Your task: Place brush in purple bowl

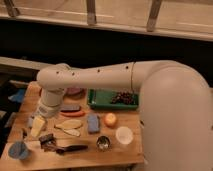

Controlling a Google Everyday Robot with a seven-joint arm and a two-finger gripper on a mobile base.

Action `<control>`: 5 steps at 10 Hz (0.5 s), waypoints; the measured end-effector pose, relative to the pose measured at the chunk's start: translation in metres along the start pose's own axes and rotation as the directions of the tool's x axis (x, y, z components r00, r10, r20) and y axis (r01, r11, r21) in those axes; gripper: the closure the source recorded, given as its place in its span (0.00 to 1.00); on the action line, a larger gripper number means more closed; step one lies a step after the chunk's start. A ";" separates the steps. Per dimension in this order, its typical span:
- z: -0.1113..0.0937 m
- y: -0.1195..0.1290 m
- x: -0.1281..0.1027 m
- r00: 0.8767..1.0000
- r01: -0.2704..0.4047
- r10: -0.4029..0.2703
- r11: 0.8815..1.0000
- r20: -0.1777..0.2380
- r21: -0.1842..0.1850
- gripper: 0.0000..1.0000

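Note:
The brush [64, 146] lies on the wooden table near its front left edge, with the dark-brown head to the left and the slim black handle pointing right. The purple bowl [76, 92] stands at the back of the table, partly hidden behind my arm. My gripper [37, 128] hangs from the white arm over the left side of the table. It is just above and to the left of the brush head, well in front of the purple bowl.
An orange-red slim object sits in front of the purple bowl. A green tray [100, 96] with dark items is at the back right. A blue sponge [92, 122], an orange ball [110, 119], a white cup [124, 135], a metal cup [103, 143], a blue cup [19, 150] and tan pieces [70, 124] crowd the table.

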 end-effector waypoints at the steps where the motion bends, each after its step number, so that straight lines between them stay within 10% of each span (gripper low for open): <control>1: 0.008 -0.003 -0.002 1.000 -0.004 0.003 1.000 0.022 0.023 0.20; 5: 0.035 -0.020 -0.002 1.000 -0.020 0.018 0.995 0.023 0.101 0.20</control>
